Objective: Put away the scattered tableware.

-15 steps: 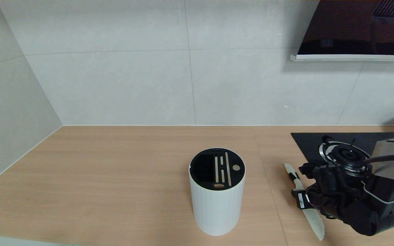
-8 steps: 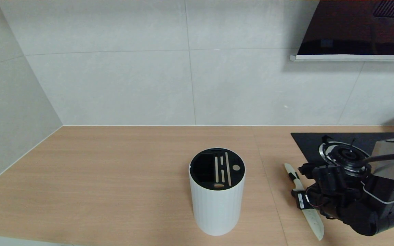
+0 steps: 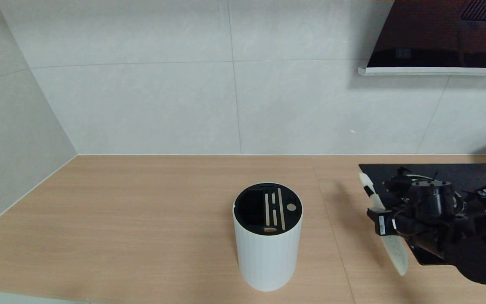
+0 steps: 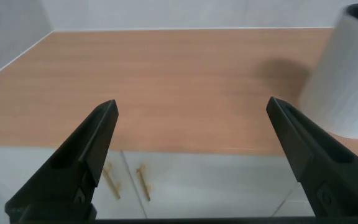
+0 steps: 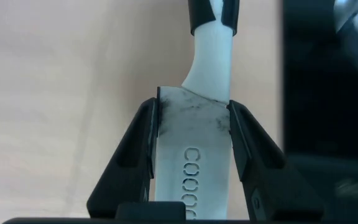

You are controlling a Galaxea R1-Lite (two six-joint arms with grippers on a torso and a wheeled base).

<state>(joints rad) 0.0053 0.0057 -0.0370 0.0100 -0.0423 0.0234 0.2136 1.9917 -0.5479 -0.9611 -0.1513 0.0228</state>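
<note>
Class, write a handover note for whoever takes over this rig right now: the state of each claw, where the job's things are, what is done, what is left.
Left claw: open and empty, at the front edge of the counter, near the knife holder.
Right claw: shut on the blade of the white knife, held above the counter by the hob, to the right of the holder.
Done: knife picked up.
Left: carry it to the holder and slide the blade into a slot in its top.

Mid-length of knife (image 3: 396,255) hidden behind right gripper (image 3: 381,223); handle end and blade tip cropped by frame edges in right wrist view. White holder (image 4: 347,74) cut by frame edge in left wrist view. Cooktop (image 3: 378,172) largely masked by right arm (image 3: 471,253).
</note>
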